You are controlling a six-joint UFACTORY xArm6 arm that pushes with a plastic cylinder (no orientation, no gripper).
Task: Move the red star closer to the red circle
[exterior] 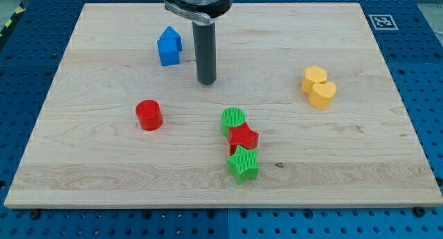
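Note:
The red star point(243, 137) lies at the board's lower middle, wedged between a green circle point(233, 119) above it and a green star point(243, 164) below it, touching both. The red circle point(149, 115) stands apart, to the view's left of the star. My tip point(206, 80) rests on the board above and to the left of the green circle, to the upper right of the red circle, touching no block.
A blue cube and a blue triangle sit left of the rod near the view's top. A yellow hexagon-like block point(313, 79) and a yellow heart point(322, 94) touch each other at the right. The wooden board point(83, 163) lies on a blue perforated table.

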